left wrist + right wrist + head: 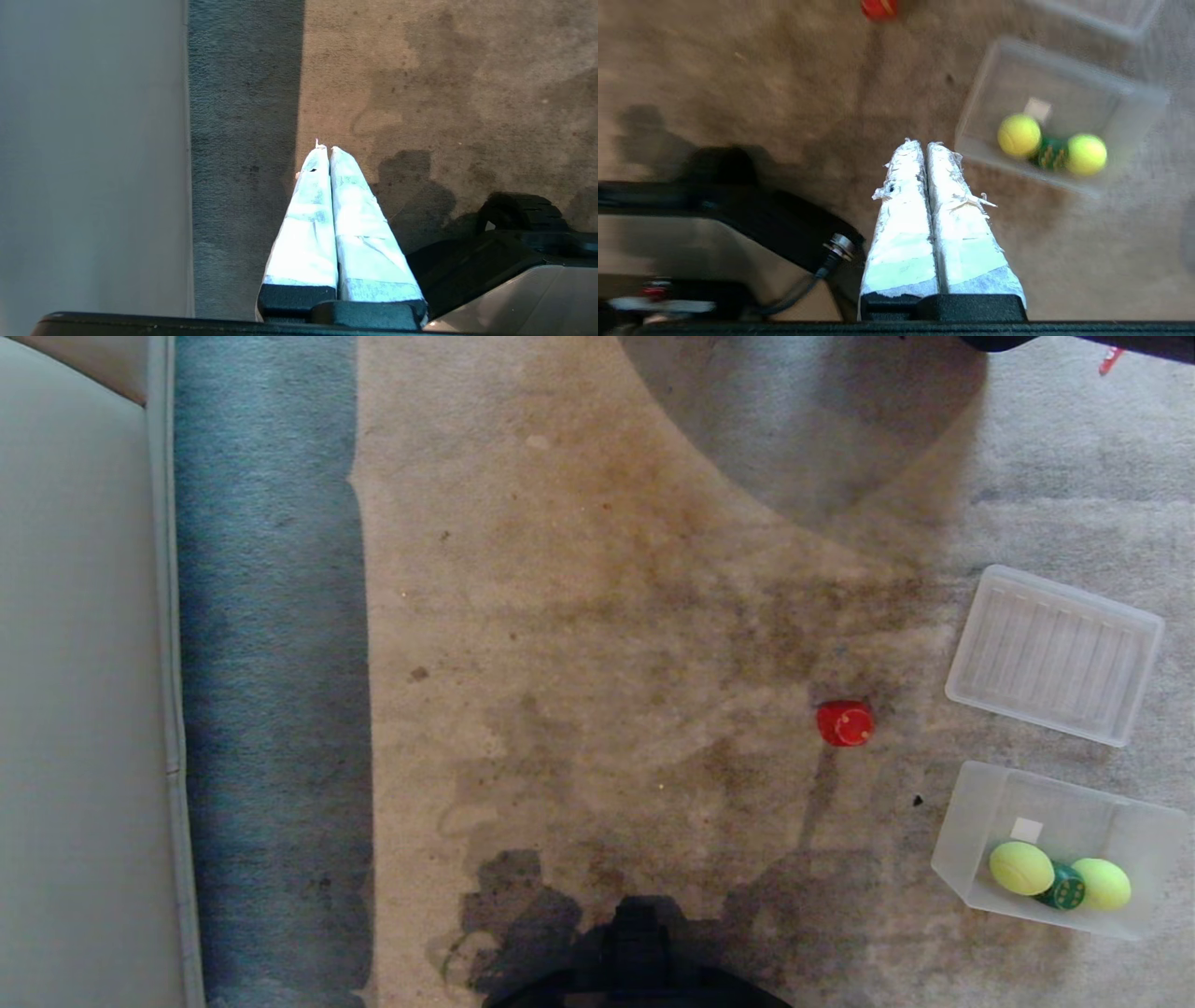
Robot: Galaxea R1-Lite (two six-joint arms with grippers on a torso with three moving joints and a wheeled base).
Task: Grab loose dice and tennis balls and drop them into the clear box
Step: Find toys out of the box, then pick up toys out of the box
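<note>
No legible text, brand, label or number anywhere. Blank white sticker (1027, 829) inside the frosted translucent rectangular plastic tub (962, 845); beside it, dot markings on the green cube (1064, 891), count unreadable.

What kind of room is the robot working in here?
Probably a living room at home: a worn, stained carpet covers the floor, a pale cushioned seat edge, maybe a sofa, runs along one side, and a red die lies loose.
</note>
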